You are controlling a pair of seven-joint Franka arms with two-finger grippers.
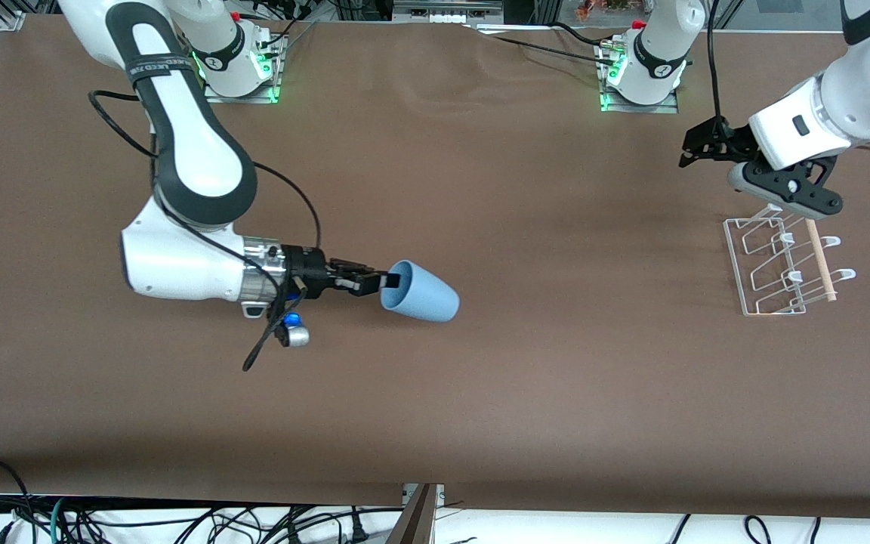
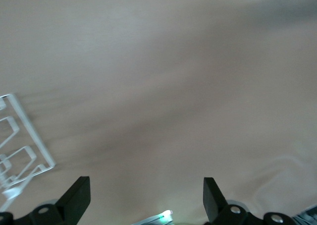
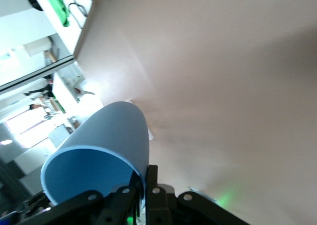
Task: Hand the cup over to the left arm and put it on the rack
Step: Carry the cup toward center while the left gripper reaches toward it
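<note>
One light-blue cup is in sight. There is one white wire rack, crossed by one pale wooden dowel. Two robot arms reach over the single brown worktop, each ending in one hand: the right hand and the left hand.

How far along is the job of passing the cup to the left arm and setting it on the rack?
Done: the right pincer is shut on the cup's rim, the cup held sideways above the table. In hand: nothing passed yet; the left pincer moves open high above the table, beside the rack. Left: the handover, then placing the cup on the rack.
</note>
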